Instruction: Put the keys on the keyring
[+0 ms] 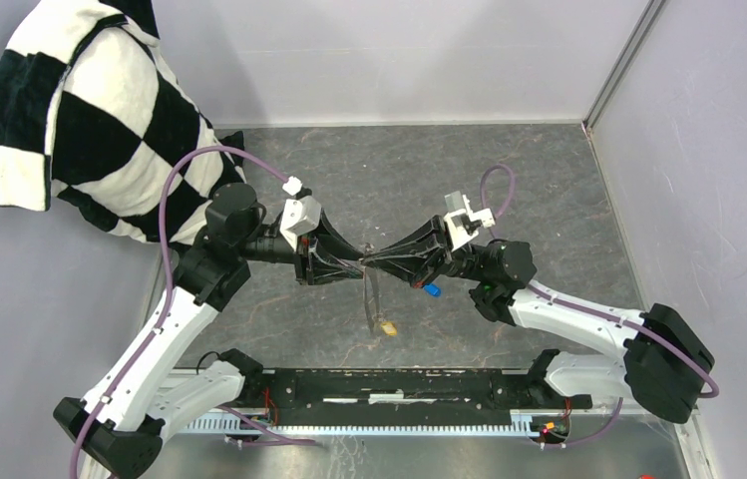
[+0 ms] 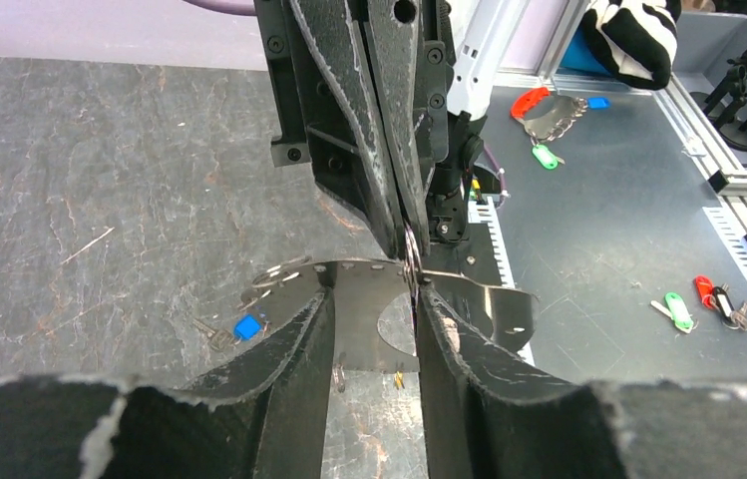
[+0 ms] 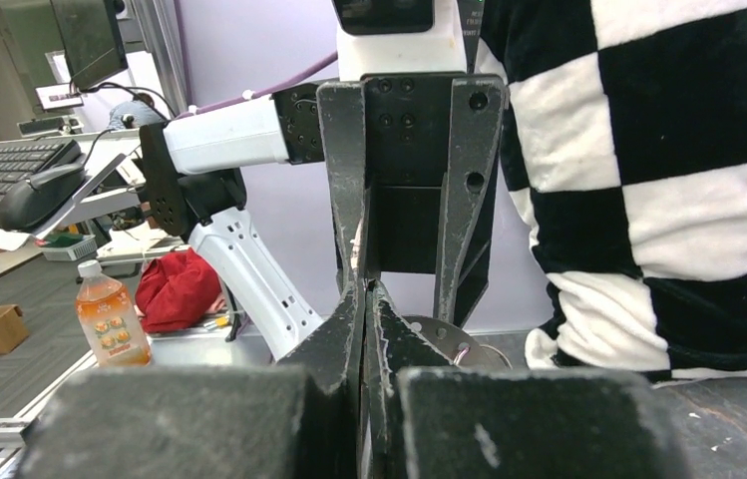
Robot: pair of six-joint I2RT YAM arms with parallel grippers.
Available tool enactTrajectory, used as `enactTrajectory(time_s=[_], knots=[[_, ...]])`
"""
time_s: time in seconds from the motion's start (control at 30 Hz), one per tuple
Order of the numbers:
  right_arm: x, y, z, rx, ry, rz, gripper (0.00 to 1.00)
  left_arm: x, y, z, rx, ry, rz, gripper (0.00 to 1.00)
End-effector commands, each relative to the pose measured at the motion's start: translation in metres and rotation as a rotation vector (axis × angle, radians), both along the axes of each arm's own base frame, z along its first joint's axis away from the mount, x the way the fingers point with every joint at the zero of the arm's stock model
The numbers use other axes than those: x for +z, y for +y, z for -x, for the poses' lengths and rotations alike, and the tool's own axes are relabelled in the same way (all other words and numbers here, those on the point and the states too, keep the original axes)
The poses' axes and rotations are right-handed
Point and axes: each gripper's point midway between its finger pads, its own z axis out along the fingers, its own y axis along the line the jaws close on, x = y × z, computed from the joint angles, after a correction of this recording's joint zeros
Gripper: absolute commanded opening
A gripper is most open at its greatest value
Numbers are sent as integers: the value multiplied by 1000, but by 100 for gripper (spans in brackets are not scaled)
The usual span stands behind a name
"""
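- The right gripper (image 1: 377,260) was pressed together on the ring (image 1: 372,295). In the left wrist view we saw the wire caught right at its tips.
- The left gripper (image 1: 354,263) met it tip to tip from the opposite side. Its jaws were spread part way with the right tips sitting between them, and we saw nothing clamped in it.
- A broad, flat metal plate hung from the pinch toward the table (image 1: 509,180). In the top view its long axis ran down toward the near edge.
- The yellow key (image 1: 386,325) sat at the plate's low end. We judged it already threaded, but couldn't rule out that it merely lay against the plate.
- The blue key (image 1: 432,290) lay flat on the table, apart from the ring, on the right arm's side just under the right wrist.
- In the left wrist view its blade pointed left, away from the head, roughly crosswise to the left fingers (image 2: 279,369).
- Key relation: the blue key was nearer the right gripper, but that one was busy holding the ring. The left gripper was the free one and would have had to reach past the hanging plate to get there.
- Our read: the blue key was not yet on. The next move needs a pickup by the blade, with the head left free for the wire.
- Risk: the stiff plate swings if the pinch gets bumped.
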Motion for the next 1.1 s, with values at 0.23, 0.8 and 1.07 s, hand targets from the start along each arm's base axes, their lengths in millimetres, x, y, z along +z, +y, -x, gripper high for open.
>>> enactTrajectory(time_s=[0.23, 0.8, 1.07], knots=[[-1, 7, 1, -16, -35, 17, 1, 0, 5, 6, -26, -84, -30, 39], [-2, 7, 7, 0, -40, 11, 8, -5, 8, 9, -35, -135, -36, 2], [-5, -4, 5, -64, -64, 38, 31, -12, 15, -5, 62, -218, -81, 2]])
